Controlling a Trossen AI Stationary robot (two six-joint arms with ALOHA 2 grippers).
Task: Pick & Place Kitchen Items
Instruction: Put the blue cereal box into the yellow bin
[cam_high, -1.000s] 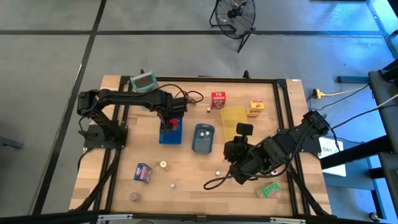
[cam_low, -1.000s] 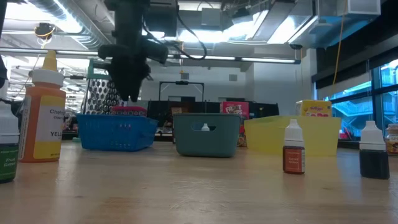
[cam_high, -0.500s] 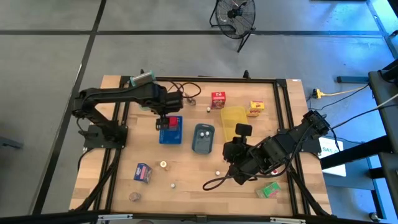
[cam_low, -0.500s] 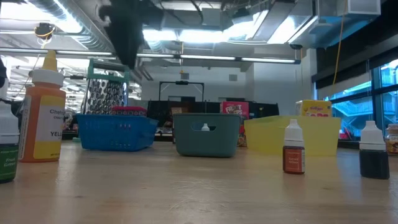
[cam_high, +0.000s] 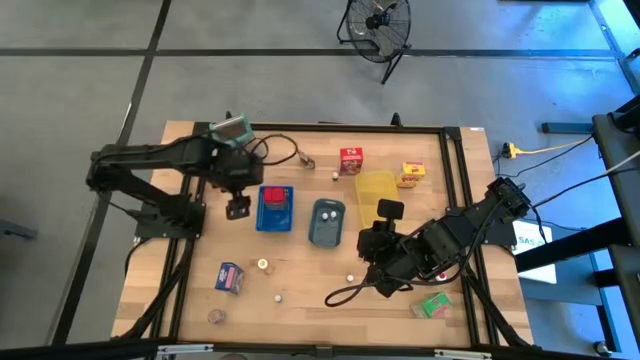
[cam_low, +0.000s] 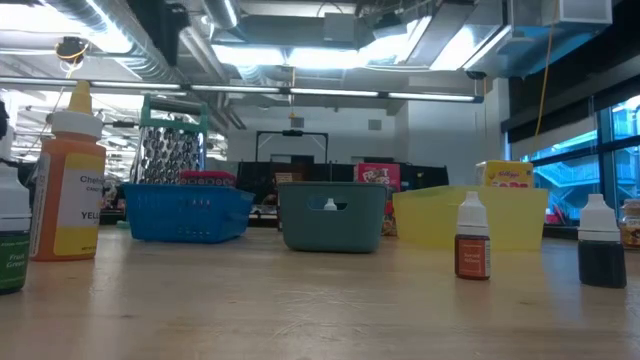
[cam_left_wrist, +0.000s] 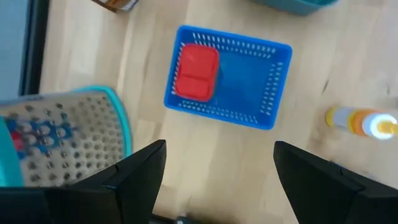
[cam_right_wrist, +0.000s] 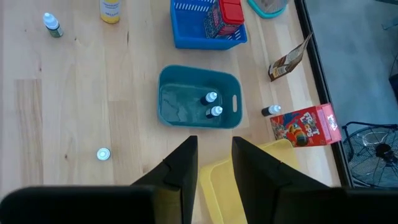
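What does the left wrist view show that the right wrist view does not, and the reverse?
Only the left wrist view shows the open left end effector and most of the metal grater beside it. Only the right wrist view shows the right end effector, the whole grey-blue tray holding two small bottles, the yellow tray and the red carton. Both show the blue tray with a red item lying inside it.

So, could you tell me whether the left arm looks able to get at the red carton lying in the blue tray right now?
Probably yes. The left claw hangs open just beside the blue tray, and the red carton lies uncovered at one end of it, with nothing above or between.
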